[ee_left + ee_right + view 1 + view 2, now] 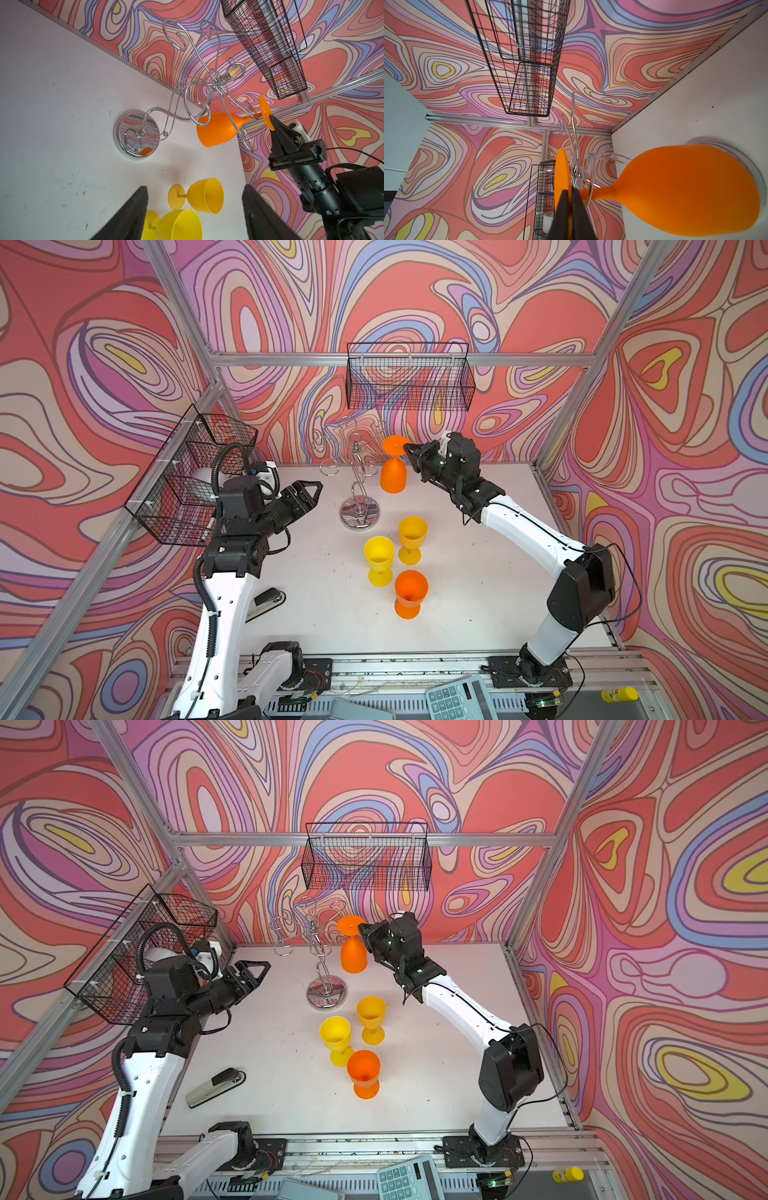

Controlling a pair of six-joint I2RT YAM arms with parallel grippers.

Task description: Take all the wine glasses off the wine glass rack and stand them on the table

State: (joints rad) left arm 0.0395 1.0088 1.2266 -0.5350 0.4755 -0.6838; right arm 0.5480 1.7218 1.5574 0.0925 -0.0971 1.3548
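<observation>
Orange plastic, the wine glass (392, 475) hangs bowl-down with its stem caught in a curled arm of the chrome wine glass rack (360, 512), on the rack's right side towards the back of the white bench (478, 572). The right claw (407, 446) is pinched tight on the rim of the glass's foot, while the left claw (312, 494) stands wide open and empty, left of the rack and apart from it. Three more goblets (412, 533) stand upright just in front of the rack's mirrored base.

I stand in a robot lab's test cell — bare aluminium frame (291, 359), swirl-printed walls (83, 364) all round, one scuffed white table (478, 593).
</observation>
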